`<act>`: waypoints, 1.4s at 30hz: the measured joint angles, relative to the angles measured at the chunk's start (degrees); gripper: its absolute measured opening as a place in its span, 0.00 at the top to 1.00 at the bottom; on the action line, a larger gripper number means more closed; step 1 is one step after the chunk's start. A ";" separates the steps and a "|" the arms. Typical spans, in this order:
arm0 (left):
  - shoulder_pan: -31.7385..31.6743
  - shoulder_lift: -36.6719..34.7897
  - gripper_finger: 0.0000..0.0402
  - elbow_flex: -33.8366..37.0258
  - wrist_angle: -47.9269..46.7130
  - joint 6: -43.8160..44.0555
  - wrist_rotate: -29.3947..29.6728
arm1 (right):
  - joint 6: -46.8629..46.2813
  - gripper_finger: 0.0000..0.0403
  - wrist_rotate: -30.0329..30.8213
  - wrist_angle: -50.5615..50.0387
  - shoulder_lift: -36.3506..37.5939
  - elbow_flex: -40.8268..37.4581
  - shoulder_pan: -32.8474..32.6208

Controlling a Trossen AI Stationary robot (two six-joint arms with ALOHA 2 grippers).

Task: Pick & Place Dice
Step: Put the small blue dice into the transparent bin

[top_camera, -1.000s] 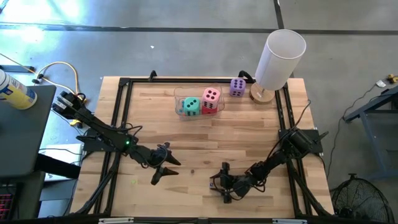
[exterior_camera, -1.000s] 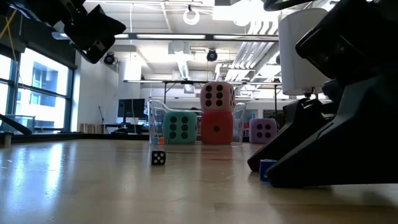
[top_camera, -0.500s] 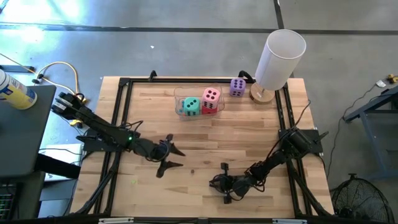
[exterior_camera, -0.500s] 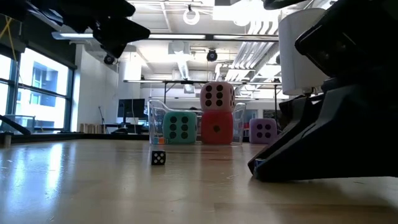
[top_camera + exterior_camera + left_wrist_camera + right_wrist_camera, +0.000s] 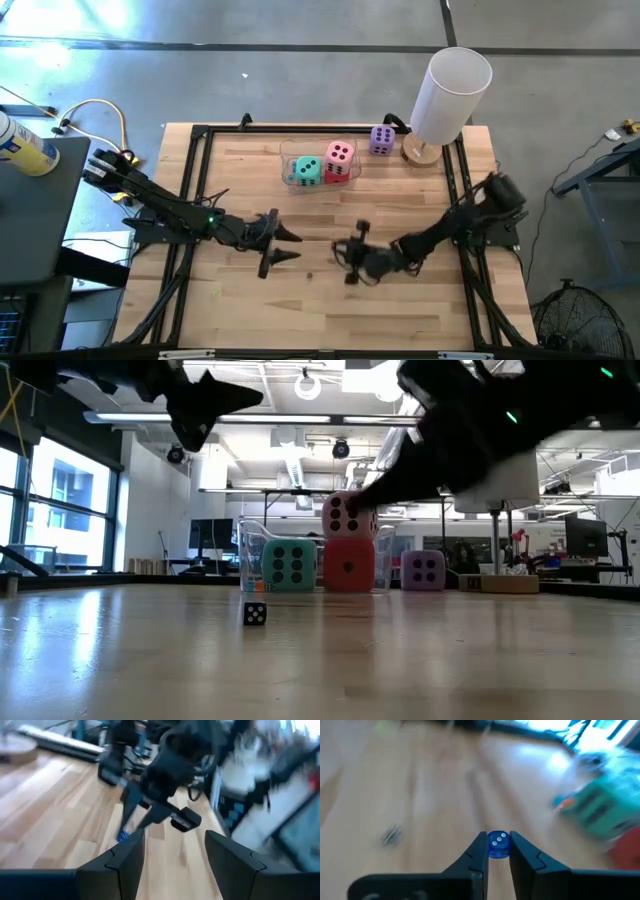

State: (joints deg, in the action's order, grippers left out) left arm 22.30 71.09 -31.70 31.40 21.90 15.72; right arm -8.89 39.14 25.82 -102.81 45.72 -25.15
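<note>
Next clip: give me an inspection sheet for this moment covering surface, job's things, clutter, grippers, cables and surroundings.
Surface: wooden table inside a black frame.
Job's things: teal die, red die and pink die on top of it, all in a clear box; purple die outside it; small black die on the wood; small blue die in the right gripper.
Clutter: white cylinder on a wooden base.
Grippers: right gripper shut on the small blue die, off the table; left gripper open, empty, mid-table.
Cables: yellow cable off the table's left.
Surroundings: concrete floor, fan, open workshop beyond.
</note>
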 joint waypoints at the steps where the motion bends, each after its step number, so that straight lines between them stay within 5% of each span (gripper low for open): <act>1: -0.35 0.00 0.50 0.00 0.53 2.77 0.22 | 1.24 0.91 0.41 -0.23 1.98 0.02 1.15; 7: -1.33 -2.77 0.50 0.00 0.31 -1.16 0.32 | 5.58 0.91 1.82 0.05 10.50 0.08 9.09; 17: -4.61 -14.37 0.50 0.00 -11.29 -10.40 3.97 | 3.36 0.91 -4.68 -2.56 6.70 5.33 19.78; 36: -3.78 -22.49 0.50 0.02 -24.58 -10.92 3.79 | -9.21 0.89 3.83 -11.67 -4.41 15.08 24.14; 42: -2.57 -22.49 0.50 0.02 -24.69 -11.19 3.76 | -10.93 0.85 0.64 -11.94 -4.52 15.10 25.42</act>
State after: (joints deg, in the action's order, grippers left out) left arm 19.73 48.60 -31.68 6.72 10.71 19.48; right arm -19.82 39.78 13.88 -107.33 60.82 0.27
